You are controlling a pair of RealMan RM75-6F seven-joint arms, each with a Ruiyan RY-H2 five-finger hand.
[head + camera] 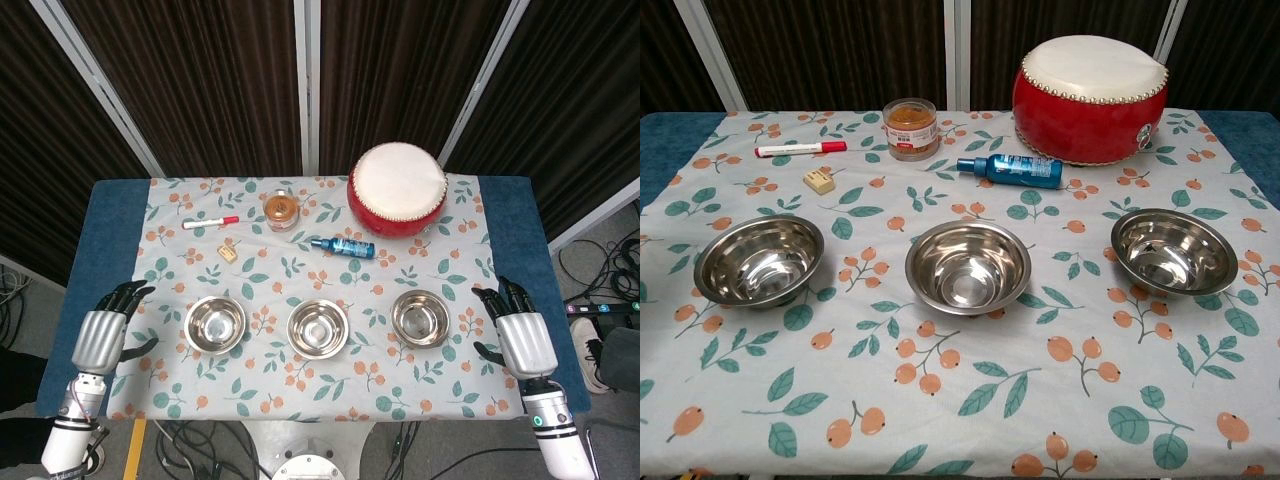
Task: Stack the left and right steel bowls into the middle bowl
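Note:
Three steel bowls stand in a row on the floral cloth: the left bowl (215,324) (759,260), the middle bowl (318,327) (968,266) and the right bowl (420,318) (1173,250). All three are upright, apart from each other and hold nothing. My left hand (105,332) hovers at the table's left edge, well left of the left bowl, fingers apart and holding nothing. At the right edge my right hand (518,335) sits beyond the right bowl, likewise holding nothing. Neither hand shows in the chest view.
Behind the bowls lie a red drum (397,189) (1090,85), a blue bottle (343,246) (1015,169) on its side, an orange-lidded jar (281,210) (910,127), a red-capped marker (210,222) (800,149) and a small block (229,253) (819,181).

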